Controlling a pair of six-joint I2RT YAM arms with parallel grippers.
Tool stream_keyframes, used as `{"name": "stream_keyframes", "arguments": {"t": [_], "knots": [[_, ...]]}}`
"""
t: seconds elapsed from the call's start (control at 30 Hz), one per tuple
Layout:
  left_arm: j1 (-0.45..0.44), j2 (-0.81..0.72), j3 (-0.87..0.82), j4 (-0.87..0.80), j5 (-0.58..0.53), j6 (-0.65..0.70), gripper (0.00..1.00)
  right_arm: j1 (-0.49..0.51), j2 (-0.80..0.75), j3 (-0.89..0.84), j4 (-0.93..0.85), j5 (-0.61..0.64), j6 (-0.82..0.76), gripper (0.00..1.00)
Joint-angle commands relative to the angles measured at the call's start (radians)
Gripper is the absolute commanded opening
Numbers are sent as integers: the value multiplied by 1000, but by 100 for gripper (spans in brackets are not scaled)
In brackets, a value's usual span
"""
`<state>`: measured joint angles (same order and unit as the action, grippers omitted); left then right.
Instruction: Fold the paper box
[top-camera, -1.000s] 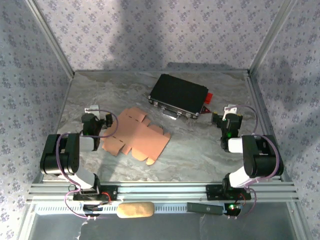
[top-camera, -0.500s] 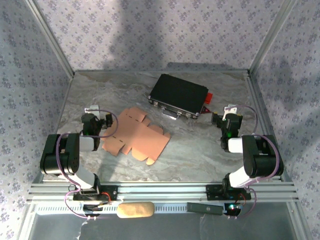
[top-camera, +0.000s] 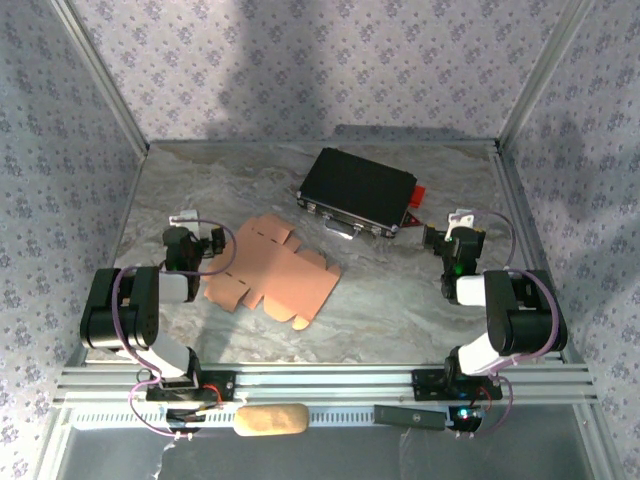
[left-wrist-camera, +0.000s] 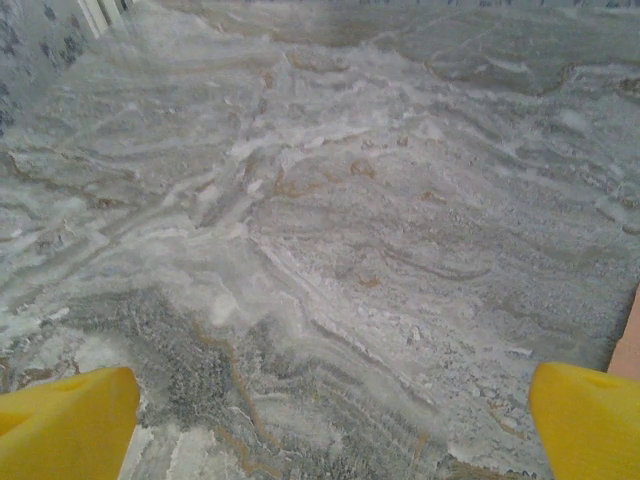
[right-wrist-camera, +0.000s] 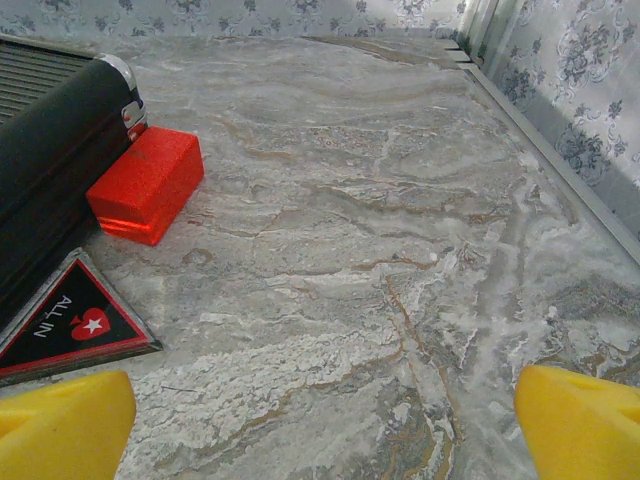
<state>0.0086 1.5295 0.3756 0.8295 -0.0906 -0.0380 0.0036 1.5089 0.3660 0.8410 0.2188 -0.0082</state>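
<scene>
We guess the paper box (top-camera: 272, 272) by the black case (top-camera: 358, 190) is light and bendy; our wide-apart left claw (left-wrist-camera: 325, 420) and right claw (right-wrist-camera: 325, 420) should pinch a flap (top-camera: 263, 233).

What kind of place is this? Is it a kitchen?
Probably a robot practice booth, not a kitchen: a left arm and a right arm are bolted to a metal rail beside a marble-look table, with flowery walls on three sides.
</scene>
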Motion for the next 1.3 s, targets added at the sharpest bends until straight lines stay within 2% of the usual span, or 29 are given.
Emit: {"name": "stream_keyframes", "arguments": {"t": [0.0,0.07,0.13,0.2,0.27,0.3,0.33,0.37,0.4,0.43,0.47,0.53,0.6,0.63,0.73,0.83,0.93,1.03,1.27], "knots": [[-77,-176,-96,80,-173,35,100,28,-136,-1,-94,55,-12,99],[-150,-379,-90,-75,-254,55,100,63,-298,-1,-191,110,-8,99],[-212,-615,3,-358,-274,42,100,93,-543,52,-391,108,45,99],[-272,-739,154,-646,-406,-70,100,126,-726,171,-618,101,123,99],[-273,-799,345,-995,-411,-318,100,131,-815,314,-853,138,364,99],[-271,-809,407,-1177,-414,-491,100,123,-837,412,-1081,180,593,99],[-264,-817,438,-1232,-406,-621,100,117,-845,489,-1328,207,814,99],[-240,-818,449,-1238,-326,-647,100,110,-847,514,-1408,165,884,99],[-198,-803,471,-1228,-103,-620,93,90,-847,525,-1363,5,797,99],[-177,-761,508,-1269,40,-635,82,81,-832,540,-1303,-124,707,99],[-181,-712,549,-1342,89,-658,75,93,-802,571,-1329,-238,722,99],[-226,-599,616,-1493,111,-681,58,175,-733,603,-1435,-286,781,99],[-263,-530,629,-1562,100,-676,46,343,-667,594,-1493,-259,789,99],[-268,-516,611,-1555,94,-675,45,467,-636,576,-1504,-191,799,96],[-241,-479,546,-1515,93,-681,45,741,-567,508,-1455,-79,845,93],[-175,-389,527,-1474,152,-666,44,890,-482,431,-1322,-94,893,90],[-122,-285,541,-1462,176,-632,41,943,-394,375,-1201,-154,942,89],[-109,-204,552,-1429,188,-615,41,960,-317,340,-1089,-230,955,88],[-107,-85,536,-1369,174,-597,34,954,-191,346,-1012,-285,966,86]]}}
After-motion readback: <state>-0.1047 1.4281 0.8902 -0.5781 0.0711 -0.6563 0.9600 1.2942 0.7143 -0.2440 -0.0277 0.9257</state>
